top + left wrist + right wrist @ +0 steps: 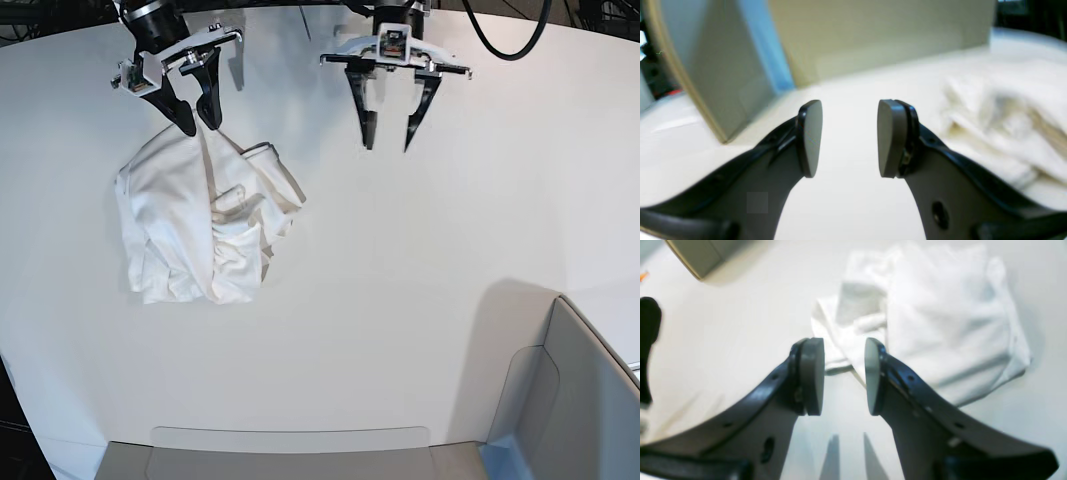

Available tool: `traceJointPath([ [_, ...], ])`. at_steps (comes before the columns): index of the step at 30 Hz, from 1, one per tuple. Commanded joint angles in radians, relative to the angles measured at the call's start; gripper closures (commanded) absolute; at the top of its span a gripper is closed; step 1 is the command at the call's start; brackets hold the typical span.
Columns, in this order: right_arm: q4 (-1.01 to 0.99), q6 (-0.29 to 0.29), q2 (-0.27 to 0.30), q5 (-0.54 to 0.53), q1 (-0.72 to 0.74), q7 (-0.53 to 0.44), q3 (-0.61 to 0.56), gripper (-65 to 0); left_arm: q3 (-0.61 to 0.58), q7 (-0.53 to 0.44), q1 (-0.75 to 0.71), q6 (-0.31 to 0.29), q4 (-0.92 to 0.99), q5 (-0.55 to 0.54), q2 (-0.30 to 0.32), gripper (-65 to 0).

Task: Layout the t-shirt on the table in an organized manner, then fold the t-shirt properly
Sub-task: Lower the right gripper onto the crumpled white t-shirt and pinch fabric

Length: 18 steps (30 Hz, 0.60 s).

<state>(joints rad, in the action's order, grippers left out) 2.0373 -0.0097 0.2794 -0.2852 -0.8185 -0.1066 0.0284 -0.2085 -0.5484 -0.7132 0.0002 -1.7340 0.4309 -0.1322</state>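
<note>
At the near edge of the base view a grey cardboard box (560,400) with a pale blue inner corner stands at the right corner, and a shallow translucent lip (290,438) runs along the front of the large smooth white table (400,300). The table stretches back, bare and evenly lit, to a curved far edge, beyond which only dark cables and dim room show. Left of centre and farther back lies the white cotton t-shirt (205,225), crumpled in a loose heap with folds and a bunched sleeve; its print is not visible. Just above the heap's far edge hangs the right gripper (197,118), its dark fingers parted with nothing between them; in the right wrist view its grey pads (813,373) stand apart over the shirt's near corner, and whether the tips touch the cloth cannot be told. Well to the side, over bare table, the left gripper (392,132) hangs with fingers partly open and empty; its wrist view shows the shirt off to one side and the box beyond.
</note>
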Motion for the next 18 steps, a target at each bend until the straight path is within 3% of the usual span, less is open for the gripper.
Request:
traceJointPath([
  [1, 0.018, 0.003, -0.015, -0.003, 0.004, -0.028, 0.014, -21.1, -0.042, 0.017, 0.019, 0.002, -0.022, 0.055, -0.007, -27.8],
  [5, 0.016, 0.003, -0.099, -0.003, 0.02, -0.028, 0.081, -21.2, -0.182, 0.202, 0.076, 0.002, -0.037, 0.222, -0.007, -29.7],
  [8, 0.013, 0.009, -0.148, -0.003, 0.026, -0.026, 0.133, -21.3, -0.283, 0.35, 0.114, 0.002, -0.082, 0.25, -0.002, -33.4],
  [11, 0.012, 0.01, -0.161, -0.003, 0.024, -0.026, 0.158, -21.4, -0.343, 0.492, 0.165, 0.002, -0.122, 0.247, 0.042, -36.2],
  [14, 0.003, 0.01, -0.161, -0.003, 0.018, -0.026, 0.181, -21.4, -0.397, 0.54, 0.198, 0.005, -0.128, 0.231, 0.084, -36.3],
  [18, -0.019, 0.012, -0.131, 0.002, 0.023, -0.026, 0.176, -21.4, -0.386, 0.54, 0.206, 0.008, -0.126, 0.167, 0.092, -36.3],
])
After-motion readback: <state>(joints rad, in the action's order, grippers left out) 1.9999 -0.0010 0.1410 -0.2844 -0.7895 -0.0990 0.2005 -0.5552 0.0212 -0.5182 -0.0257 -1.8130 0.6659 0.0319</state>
